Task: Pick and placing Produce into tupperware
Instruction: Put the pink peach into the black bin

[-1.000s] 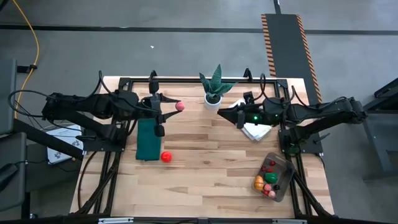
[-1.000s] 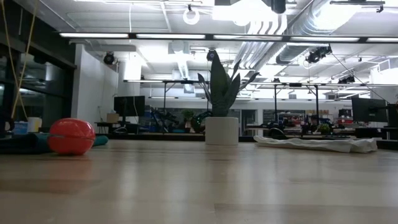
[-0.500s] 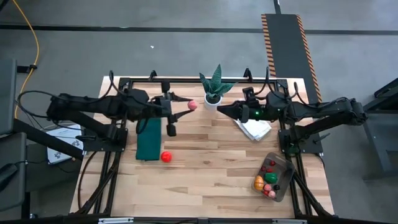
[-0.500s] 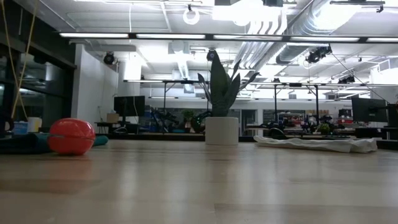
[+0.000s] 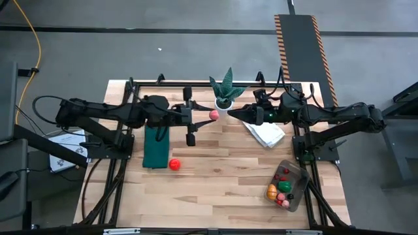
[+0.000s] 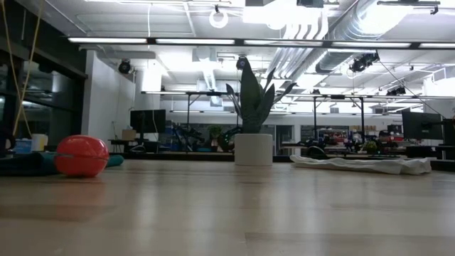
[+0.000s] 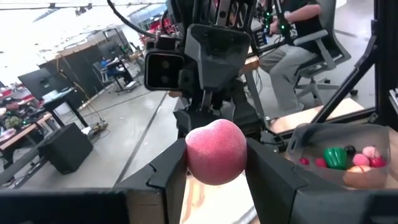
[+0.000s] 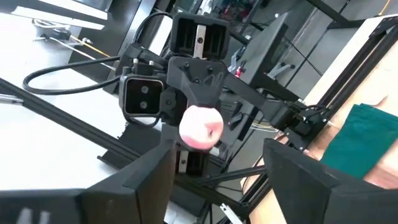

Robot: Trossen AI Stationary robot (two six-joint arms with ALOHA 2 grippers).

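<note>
My left gripper (image 5: 208, 115) is shut on a pink round fruit (image 5: 214, 115), held high above the table's middle, just left of the potted plant. My right gripper (image 5: 230, 114) faces it from the right with its fingers open and nothing between them; in the right wrist view the fruit (image 8: 201, 126) sits a little ahead of that gripper (image 8: 217, 171). The clear tupperware (image 5: 295, 171) stands near the front right on the table and holds several pieces of produce. A red tomato (image 5: 174, 164) rests on the wood beside the green mat. My left gripper pinches the pink fruit by its two opposite sides (image 7: 194, 163) between its two fingers. The fingers come level from the table's left and point toward the right arm. The fruit is lifted clear, high above the table, sticking out beyond the fingertips (image 7: 171, 171).
A potted spiky plant (image 5: 225, 91) stands at the far middle, close behind both grippers. A folded white cloth (image 5: 266, 134) lies below the right arm. A dark green mat (image 5: 155, 147) lies at the left. The low view shows the tomato (image 6: 82, 156) and the plant's pot (image 6: 253, 149).
My left gripper has carried the pink fruit level toward the table's right, from right of the mat to just in front of my right gripper. The fruit stays clear of the table. My right gripper has stayed close to its place.
</note>
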